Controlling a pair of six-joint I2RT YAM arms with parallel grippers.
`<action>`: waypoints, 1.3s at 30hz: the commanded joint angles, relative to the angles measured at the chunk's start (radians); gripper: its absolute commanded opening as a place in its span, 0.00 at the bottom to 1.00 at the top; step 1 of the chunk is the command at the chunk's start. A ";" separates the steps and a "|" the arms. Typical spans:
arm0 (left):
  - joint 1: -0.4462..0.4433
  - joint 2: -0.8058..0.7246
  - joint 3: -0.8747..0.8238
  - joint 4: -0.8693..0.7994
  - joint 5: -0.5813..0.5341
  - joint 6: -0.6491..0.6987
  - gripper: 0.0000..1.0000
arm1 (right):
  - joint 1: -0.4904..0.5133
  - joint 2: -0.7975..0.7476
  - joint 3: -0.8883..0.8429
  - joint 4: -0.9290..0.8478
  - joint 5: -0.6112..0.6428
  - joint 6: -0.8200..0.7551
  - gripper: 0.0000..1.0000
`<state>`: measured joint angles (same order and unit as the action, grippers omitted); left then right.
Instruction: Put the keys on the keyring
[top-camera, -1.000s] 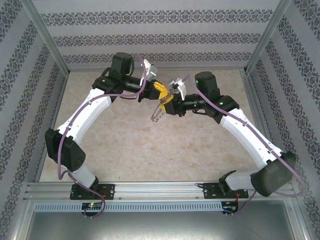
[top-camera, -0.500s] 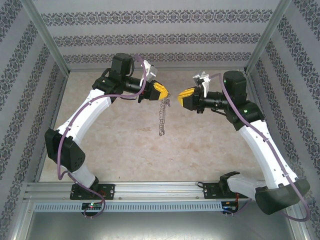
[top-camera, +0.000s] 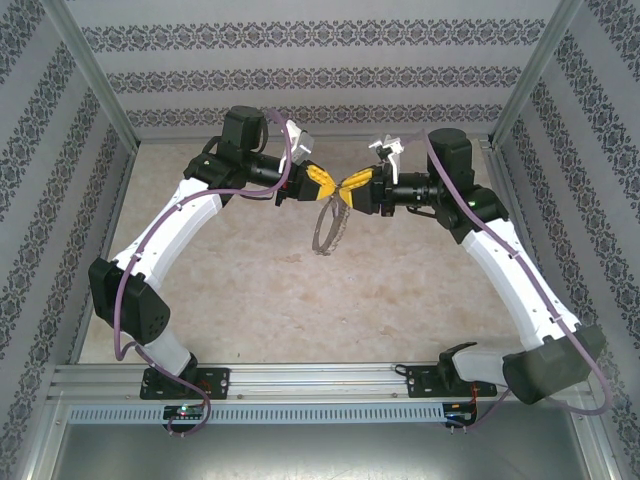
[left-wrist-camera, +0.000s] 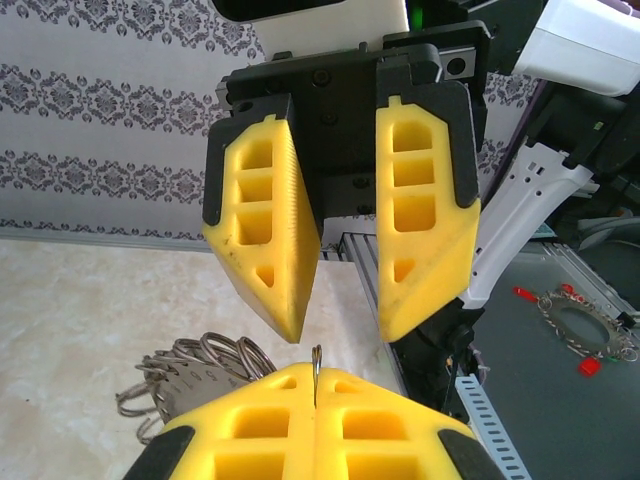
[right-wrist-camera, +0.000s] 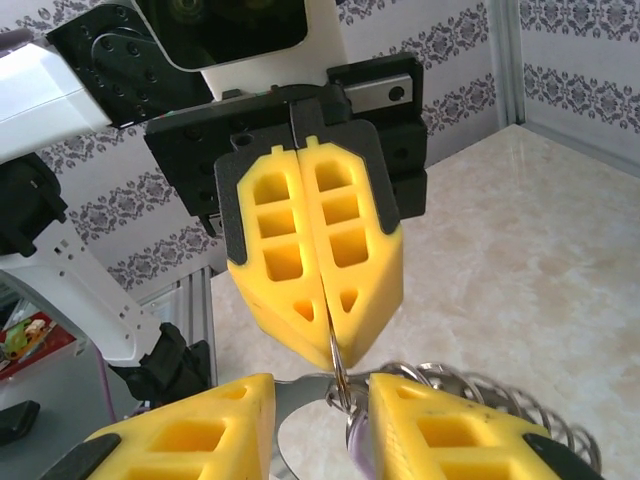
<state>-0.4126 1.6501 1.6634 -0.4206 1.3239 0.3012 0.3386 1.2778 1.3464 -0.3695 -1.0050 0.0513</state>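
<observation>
My left gripper (top-camera: 332, 187) is shut on a small wire loop at the top of the keyring (top-camera: 323, 228), a thin dark hoop fringed with silvery loops that hangs below it over the table. In the left wrist view the thin wire loop sticks up between the closed fingers, with loops (left-wrist-camera: 200, 358) to the left. My right gripper (top-camera: 347, 188) faces it tip to tip and stands open, its fingers (right-wrist-camera: 190, 432) on either side of the hoop (right-wrist-camera: 300, 398) without touching it. A small shiny piece (right-wrist-camera: 357, 435) hangs at the rim. The keys are hidden among the loops.
The beige tabletop (top-camera: 250, 290) lies under both arms, enclosed by patterned walls and metal frame posts (top-camera: 95, 75). A second ring-like thing with small loops (left-wrist-camera: 585, 322) lies on a grey surface beyond the table's rail.
The right gripper left the ring and drew back to the right, then returned to it, open. The hoop has swung from edge-on to a fuller outline. The left arm stayed put.
</observation>
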 joint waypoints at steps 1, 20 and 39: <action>-0.010 -0.042 0.009 0.037 0.046 -0.008 0.00 | 0.016 0.011 0.033 0.040 -0.037 0.007 0.31; -0.011 -0.045 0.002 0.066 0.033 -0.038 0.01 | 0.040 0.070 0.107 -0.035 -0.041 -0.039 0.00; 0.079 -0.054 0.105 -0.225 -0.007 0.168 0.40 | 0.155 0.443 0.881 -1.043 0.434 -0.560 0.00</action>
<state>-0.3382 1.6161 1.7378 -0.5697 1.3045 0.4065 0.4690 1.6600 2.1189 -1.1965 -0.6949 -0.4110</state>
